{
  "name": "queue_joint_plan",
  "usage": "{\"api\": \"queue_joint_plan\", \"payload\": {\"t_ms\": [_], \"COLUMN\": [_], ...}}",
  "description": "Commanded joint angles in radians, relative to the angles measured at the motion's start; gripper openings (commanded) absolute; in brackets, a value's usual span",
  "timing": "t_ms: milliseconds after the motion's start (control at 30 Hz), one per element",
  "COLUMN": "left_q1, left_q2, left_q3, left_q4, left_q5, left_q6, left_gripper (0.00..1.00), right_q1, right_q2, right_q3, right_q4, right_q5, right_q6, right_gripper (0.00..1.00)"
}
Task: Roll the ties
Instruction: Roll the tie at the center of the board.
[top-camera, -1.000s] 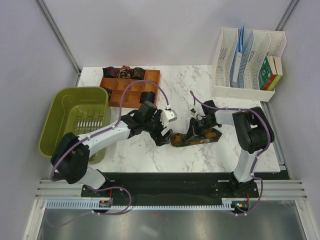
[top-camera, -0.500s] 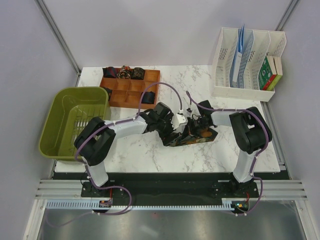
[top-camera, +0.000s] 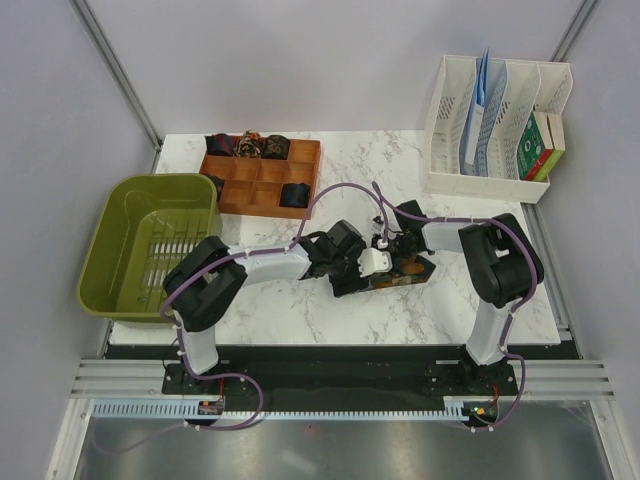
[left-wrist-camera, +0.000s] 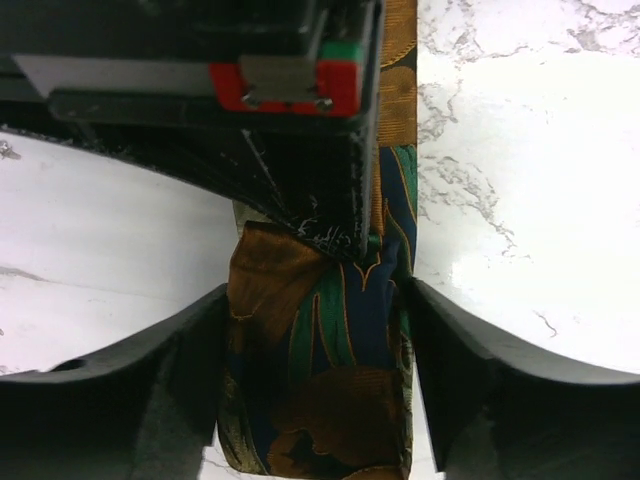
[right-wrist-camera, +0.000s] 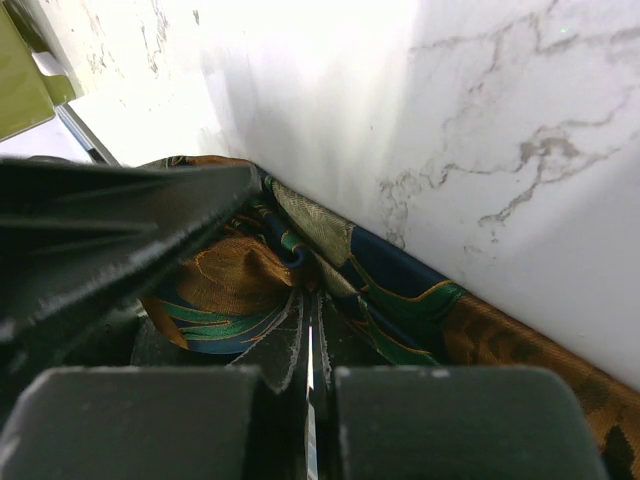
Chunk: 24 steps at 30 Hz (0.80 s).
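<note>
A tie (top-camera: 408, 275), dark with orange and green patterning, lies on the marble table in front of the right arm. Its left end is folded up into a bulge. My left gripper (top-camera: 348, 279) straddles that fold; in the left wrist view its fingers (left-wrist-camera: 180, 380) press both sides of the tie (left-wrist-camera: 330, 370). My right gripper (top-camera: 394, 254) comes from the right side and is shut on a pinch of the tie (right-wrist-camera: 400, 270) at its tips (right-wrist-camera: 310, 300). It shows as a black finger (left-wrist-camera: 310, 190) above the fold.
A brown wooden tray (top-camera: 262, 186) at the back left holds rolled ties (top-camera: 247, 146) in its compartments. A green bin (top-camera: 120, 215) stands at the left edge. A white file rack (top-camera: 452, 120) stands at the back right.
My left arm has moved a little to the right and down and its gripper now sits over the tie's folded left end. The right gripper has stayed on the tie.
</note>
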Motion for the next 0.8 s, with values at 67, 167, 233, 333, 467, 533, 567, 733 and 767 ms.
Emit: {"api": "queue_joint_plan", "payload": {"t_ms": [67, 167, 233, 333, 467, 533, 567, 733, 767], "left_q1": [-0.005, -0.005, -0.005, -0.005, -0.005, -0.005, -0.005, 0.006, 0.015], "left_q2": [0.029, 0.035, 0.043, 0.044, 0.05, 0.047, 0.043, -0.057, -0.077], "left_q3": [-0.028, -0.02, -0.015, -0.014, -0.008, -0.008, -0.009, -0.035, -0.041], "left_q4": [-0.005, -0.02, -0.036, -0.045, -0.056, -0.06, -0.059, -0.077, -0.082], "left_q5": [-0.082, -0.077, -0.074, -0.066, -0.063, -0.065, -0.062, 0.006, 0.017], "left_q6": [0.058, 0.053, 0.049, 0.044, 0.041, 0.039, 0.039, 0.035, 0.035], "left_gripper": [0.61, 0.54, 0.5, 0.47, 0.52, 0.58, 0.64, 0.79, 0.81], "right_q1": [0.006, 0.006, 0.006, 0.006, 0.005, 0.006, 0.005, -0.008, -0.008], "right_q2": [-0.009, -0.027, -0.044, -0.064, -0.076, -0.064, -0.055, 0.051, 0.063], "right_q3": [0.016, 0.021, 0.026, 0.024, 0.007, 0.003, 0.003, 0.038, 0.042], "right_q4": [-0.057, -0.08, -0.094, -0.121, -0.126, -0.123, -0.121, -0.115, -0.115], "right_q5": [0.128, 0.11, 0.104, 0.099, 0.111, 0.133, 0.153, 0.197, 0.2], "right_q6": [-0.023, -0.006, -0.003, -0.001, 0.0, -0.015, -0.023, -0.055, -0.058], "right_gripper": [0.0, 0.0, 0.0, 0.0, 0.0, 0.0, 0.0, 0.0, 0.0]}}
